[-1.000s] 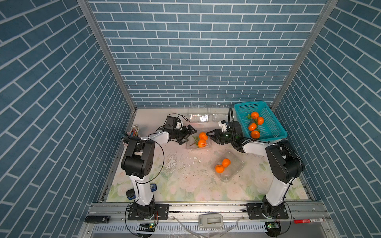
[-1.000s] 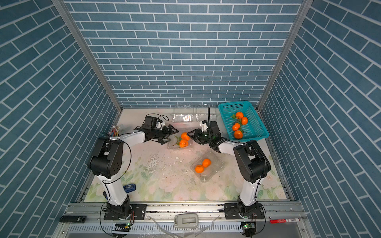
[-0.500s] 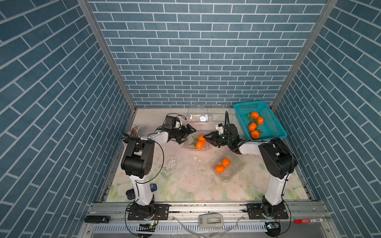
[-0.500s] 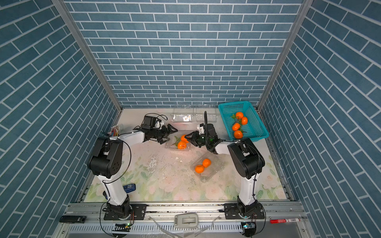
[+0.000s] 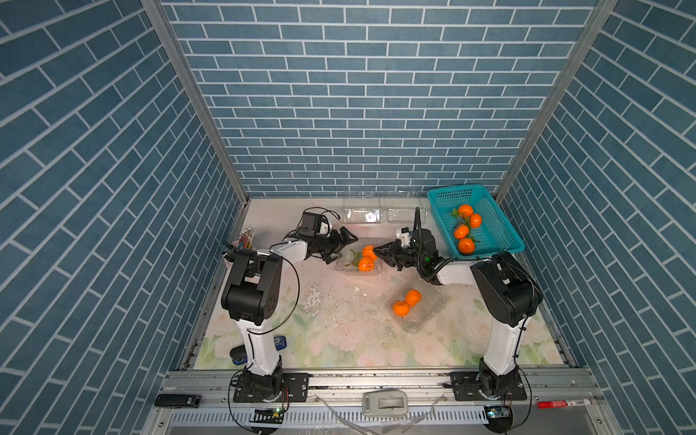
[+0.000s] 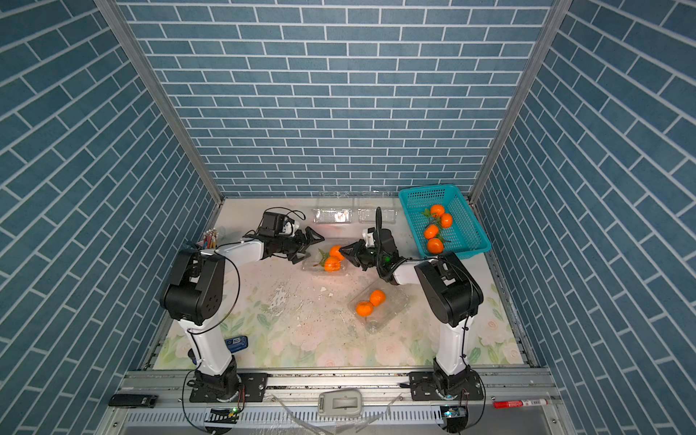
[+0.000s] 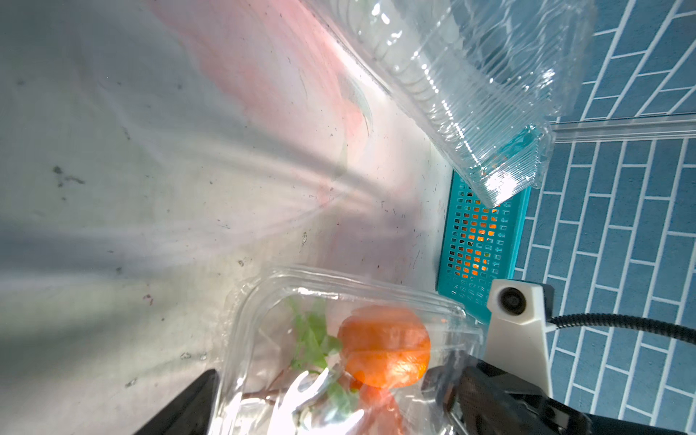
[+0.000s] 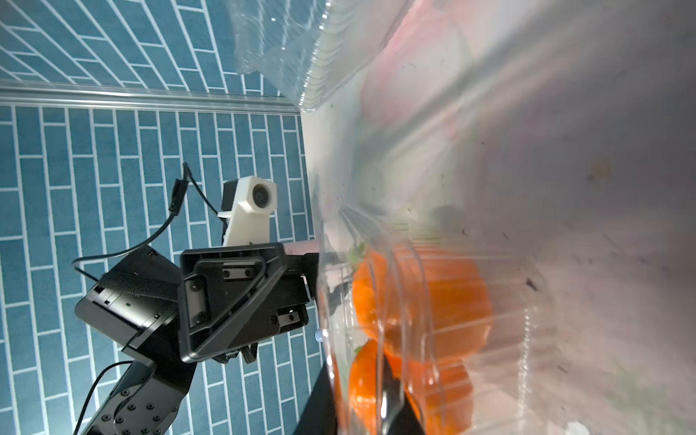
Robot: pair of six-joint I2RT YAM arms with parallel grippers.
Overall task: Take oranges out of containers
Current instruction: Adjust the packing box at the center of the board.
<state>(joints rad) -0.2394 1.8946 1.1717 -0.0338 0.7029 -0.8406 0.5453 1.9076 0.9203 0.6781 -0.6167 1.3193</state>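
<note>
Oranges (image 5: pixel 366 258) in middle container (image 5: pixel 343 266): right pincer (image 5: pixel 378 250) has moved in, jaws narrowing.
Nearly together at the pair; hold not discernible. Left pincer (image 5: pixel 342 248) stays wide open, empty. Extraction likely starting.

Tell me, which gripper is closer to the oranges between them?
Right. The right gripper reaches the oranges in the clear box; the left gripper stands open at the box's opposite edge, apart from them.

Eight mandarins (image 5: pixel 467 245) are showing: four in one teal basket (image 5: pixel 486 196), two at the right gripper's (image 5: pixel 379 251) tips, two beside its forearm. Apparently four clear clamshell boxes (image 5: pixel 363 215) are lying about.
</note>
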